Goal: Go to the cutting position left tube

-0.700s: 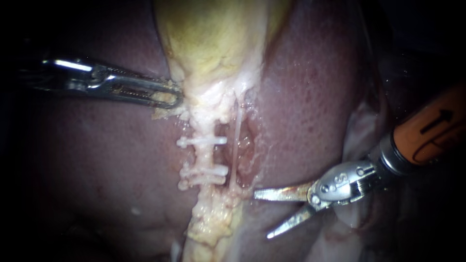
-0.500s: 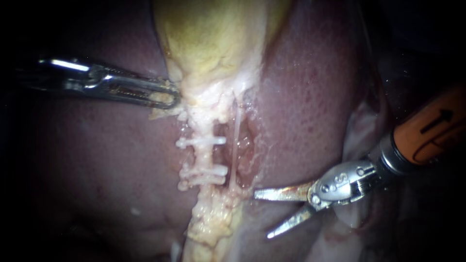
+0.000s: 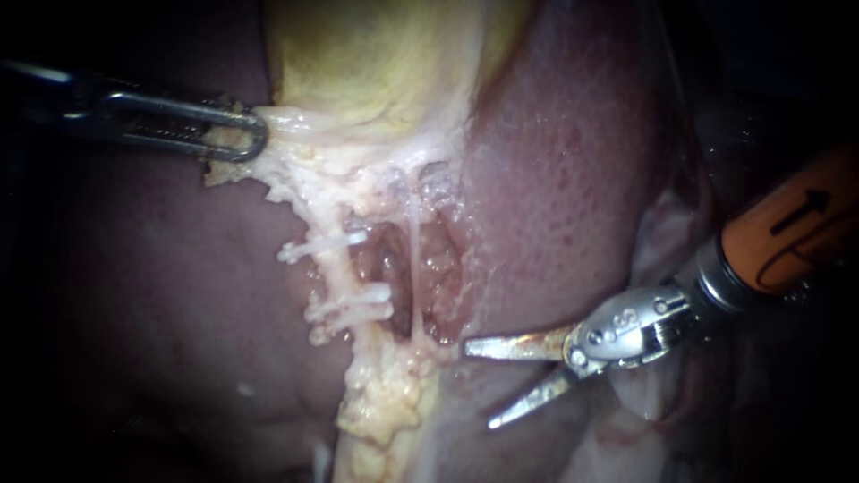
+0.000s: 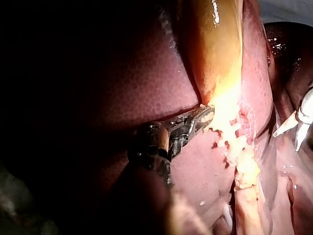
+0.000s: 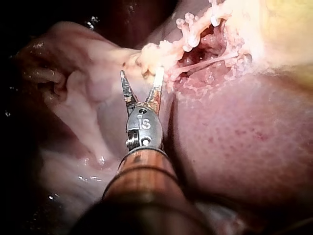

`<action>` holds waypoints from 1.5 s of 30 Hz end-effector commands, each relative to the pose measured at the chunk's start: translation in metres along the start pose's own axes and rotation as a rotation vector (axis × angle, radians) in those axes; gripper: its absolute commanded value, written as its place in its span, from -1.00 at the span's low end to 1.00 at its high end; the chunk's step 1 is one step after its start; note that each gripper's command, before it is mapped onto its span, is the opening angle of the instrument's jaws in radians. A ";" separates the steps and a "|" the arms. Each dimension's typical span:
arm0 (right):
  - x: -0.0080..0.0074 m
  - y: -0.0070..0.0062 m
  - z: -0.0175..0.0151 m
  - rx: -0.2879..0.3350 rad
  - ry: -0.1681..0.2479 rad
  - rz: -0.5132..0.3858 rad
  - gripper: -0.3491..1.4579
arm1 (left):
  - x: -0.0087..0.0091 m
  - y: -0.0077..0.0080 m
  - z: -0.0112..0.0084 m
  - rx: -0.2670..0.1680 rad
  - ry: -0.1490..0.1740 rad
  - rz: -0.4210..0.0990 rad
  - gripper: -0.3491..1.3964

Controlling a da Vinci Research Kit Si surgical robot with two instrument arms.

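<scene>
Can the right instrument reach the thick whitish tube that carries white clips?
Probably, but not straight: the thin pale tube lies between the right instrument and the thick whitish clipped tube; nothing else blocks.

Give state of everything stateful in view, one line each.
Left instrument, slim grey jaws: shut on pale tissue under the yellow gallbladder.
Right instrument, steel blades: open, gripping nothing.
Left tube, pale and thick: clipped, uncut.
White clips: closed across left tube.
Right tube, thin white strand: bare, taut, intact.
</scene>
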 end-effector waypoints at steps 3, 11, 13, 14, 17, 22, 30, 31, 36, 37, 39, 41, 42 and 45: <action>0.0003 0.0011 0.0012 0.012 0.002 0.062 0.99 | 0.0000 -0.0001 0.0000 0.002 0.000 0.001 -1.00; -0.0005 0.0047 0.0033 0.002 0.001 0.115 0.99 | -0.0001 0.0002 0.0001 0.003 0.001 0.000 -1.00; -0.0008 0.0055 0.0036 0.005 0.004 0.122 0.99 | -0.0001 0.0002 0.0001 0.004 0.001 0.000 -1.00; -0.0009 0.0058 0.0037 0.007 0.007 0.128 0.99 | -0.0001 0.0002 0.0002 0.004 0.001 0.000 -1.00; -0.0013 0.0067 0.0041 0.010 0.014 0.128 0.99 | -0.0002 0.0002 0.0003 0.005 0.001 0.000 -1.00; -0.0016 0.0080 0.0047 0.016 0.018 0.136 0.99 | -0.0002 0.0002 0.0003 0.005 0.002 0.000 -1.00; -0.0013 0.0088 0.0060 0.063 0.038 0.116 0.97 | -0.0002 0.0002 0.0004 0.005 0.002 0.000 -1.00; -0.0011 0.0089 0.0062 0.072 0.048 0.110 0.97 | -0.0002 0.0002 0.0004 0.005 0.002 0.000 -1.00; -0.0001 0.0086 0.0073 0.115 0.086 0.089 0.91 | -0.0002 0.0002 0.0004 0.005 0.002 0.000 -1.00; 0.0002 0.0086 0.0077 0.122 0.093 0.085 0.91 | -0.0002 0.0002 0.0004 0.006 0.002 0.000 -1.00; 0.0007 0.0087 0.0083 0.132 0.097 0.085 0.89 | -0.0002 0.0002 0.0005 0.006 0.002 0.000 -1.00; 0.0012 0.0088 0.0090 0.141 0.104 0.080 0.89 | -0.0002 0.0002 0.0005 0.006 0.002 0.000 -1.00; 0.0014 0.0088 0.0093 0.145 0.107 0.084 0.89 | -0.0002 0.0002 0.0005 0.006 0.003 0.000 -1.00; 0.0020 0.0089 0.0101 0.153 0.130 0.091 0.88 | -0.0002 0.0002 0.0005 0.006 0.003 0.000 -1.00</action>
